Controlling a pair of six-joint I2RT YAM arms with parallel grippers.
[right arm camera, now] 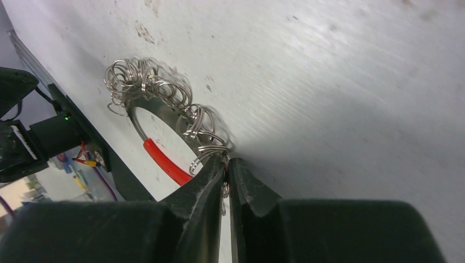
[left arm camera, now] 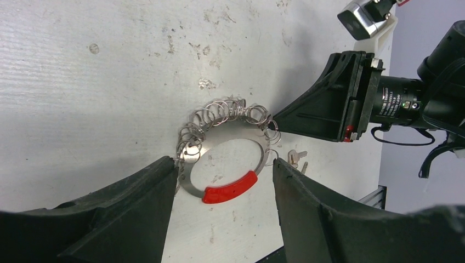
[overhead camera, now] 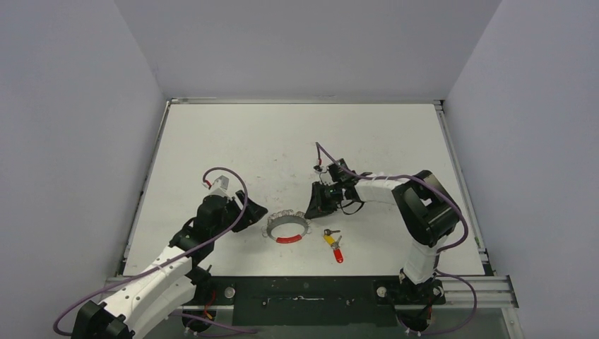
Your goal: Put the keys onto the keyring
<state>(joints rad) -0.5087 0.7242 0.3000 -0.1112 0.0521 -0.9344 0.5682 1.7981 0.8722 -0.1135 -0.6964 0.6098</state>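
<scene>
Right wrist view: keyring [right arm camera: 164, 105] lies flat on the table [right arm camera: 340, 82]. It's a metal band w/ a red sleeve [right arm camera: 164, 161] on one arc and a bunch of small wire rings [right arm camera: 143, 76] along the other. Both keys [overhead camera: 333, 244] lie loose on the table just beside it, on the right arm's side. The yellow head is nearer the ring, the red head further off. Neither is on the ring yet.

Right gripper [right arm camera: 226, 169] is pinched closed on one small ring at the end of the bunch, tips low at the table. Left gripper [left arm camera: 224, 163] is part open, held above and to the left of the keyring. Neither fingertip [left arm camera: 162, 172] touches the band edge.

Step in hand, as I read it: pin the ring & present a loop so a key can go on. To do it well:
- Close the left fingers on the band itself, away from the bunch, so it can't slide or spin.
- Hold the right pinch on just one loop.
- Lift only slightly so the other loops don't tangle.

Risks: wire slips out of the tips, or the whole ring drags twd the keys & knocks them.
</scene>
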